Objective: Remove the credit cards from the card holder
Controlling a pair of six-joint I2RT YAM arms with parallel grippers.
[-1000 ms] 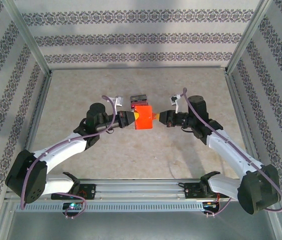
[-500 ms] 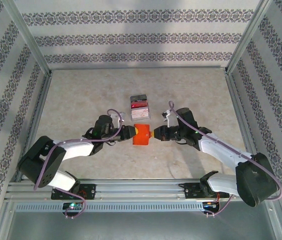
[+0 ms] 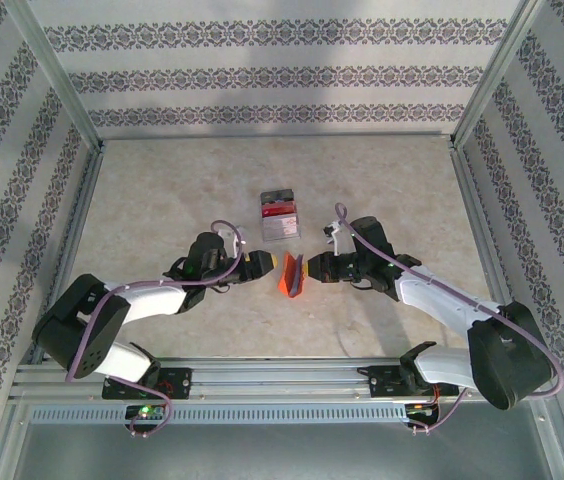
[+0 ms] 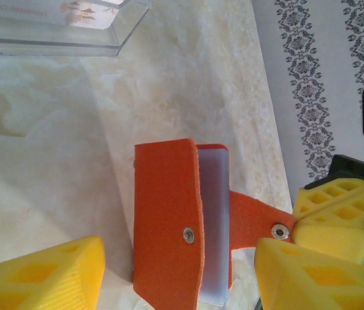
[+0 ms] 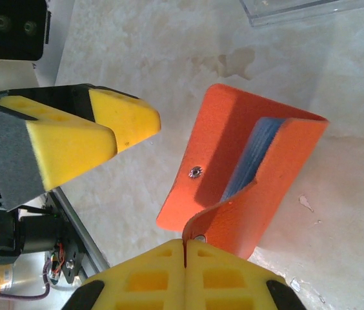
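Note:
The orange card holder (image 3: 289, 274) is held on edge above the table between both arms, its flap parted. A grey-blue stack of cards (image 4: 213, 219) shows inside the card holder (image 4: 166, 226). My right gripper (image 5: 185, 247) is shut on the holder's snap tab (image 4: 254, 223), and in the top view the right gripper (image 3: 308, 268) sits just right of the holder. My left gripper (image 4: 179, 258) is open, its yellow fingers (image 4: 46, 278) either side of the holder without touching it. From above, the left gripper (image 3: 270, 263) is just left of the holder.
A clear tray (image 3: 280, 215) with red and pale contents sits just behind the holder; the clear tray (image 4: 53, 29) is at the top left of the left wrist view. Metal frame rails border the marbled table (image 3: 162, 190).
Both grippers carried the holder down towards the table. The left gripper has let go and opened. The holder has turned onto its edge, held by its tab in the right gripper.

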